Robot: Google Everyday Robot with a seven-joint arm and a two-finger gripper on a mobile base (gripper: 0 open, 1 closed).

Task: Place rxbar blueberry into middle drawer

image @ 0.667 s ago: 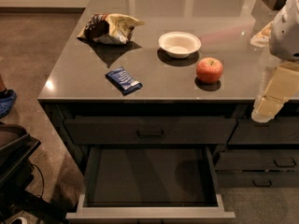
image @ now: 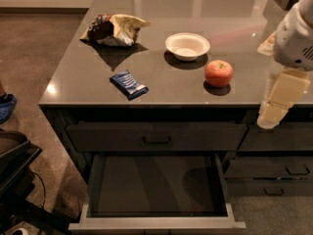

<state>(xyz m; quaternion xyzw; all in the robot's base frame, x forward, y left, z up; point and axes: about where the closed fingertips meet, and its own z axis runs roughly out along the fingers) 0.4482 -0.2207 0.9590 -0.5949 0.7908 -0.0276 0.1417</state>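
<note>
Rxbar blueberry lies flat on the surface, centre-left of frame, near the front edge and well apart from the apple and bowl. Middle drawer stands pulled out at lower centre, below the bar. Pincer hangs at the right edge of frame, well apart from the bar. It carries nothing visible; it is open.

Assessment: the bar is likely light, thin and moderately stiff, with a slick wrapper. Recommended hold: from above, across the narrow width at mid-length, with modest pressure.
</note>
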